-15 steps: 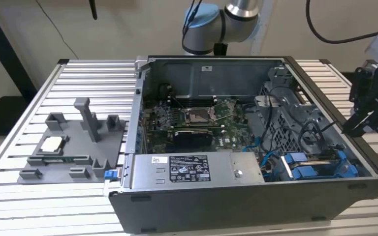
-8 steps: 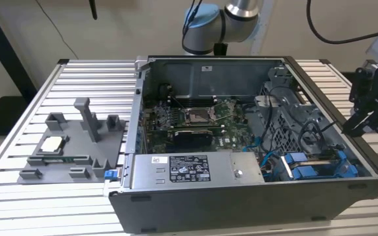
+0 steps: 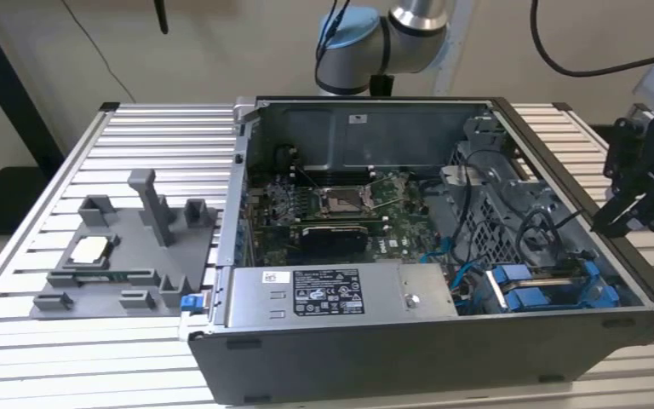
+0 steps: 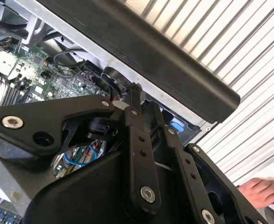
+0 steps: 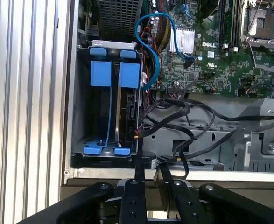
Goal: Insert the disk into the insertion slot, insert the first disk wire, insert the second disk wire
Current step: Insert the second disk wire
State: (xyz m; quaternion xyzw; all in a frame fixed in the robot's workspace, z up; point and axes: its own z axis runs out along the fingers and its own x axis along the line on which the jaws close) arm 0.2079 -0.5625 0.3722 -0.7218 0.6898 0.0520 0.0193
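A: Jaws, state?
B: Part open, nothing held. They hang tips-down just outside the case rim (image 5: pixel 230 175)

A: Disk position?
B: Straight ahead of the jaws, just past that rim. The disk (image 5: pixel 127 109) stands on edge in its blue carrier (image 5: pixel 130 74), seated in the insertion slot (image 5: pixel 83 107). An empty blue carrier (image 5: pixel 101 74) sits just beside it, on the side away from the cabling

A: So which step?
B: Judgement: disk insertion looks done, so the work stands at the wire steps. Black cables (image 5: pixel 174 116) crowd the disk's other side, touching or nearly so. Cannot tell whether any plug is home in the disk's connector

A: What does a wire insertion call for?
B: Jaws parted enough to take one plug, a descent clear of the rim, then square alignment with the disk's edge. The tangle leaves little room; snagging a neighbouring cable is the risk

A: Farther out?
B: A blue cable (image 5: pixel 148 42) loops beyond the slot toward the motherboard (image 5: pixel 211 60). A person's hand (image 4: pixel 263 191) is at the worktop (image 4: pixel 249 56), outside the case
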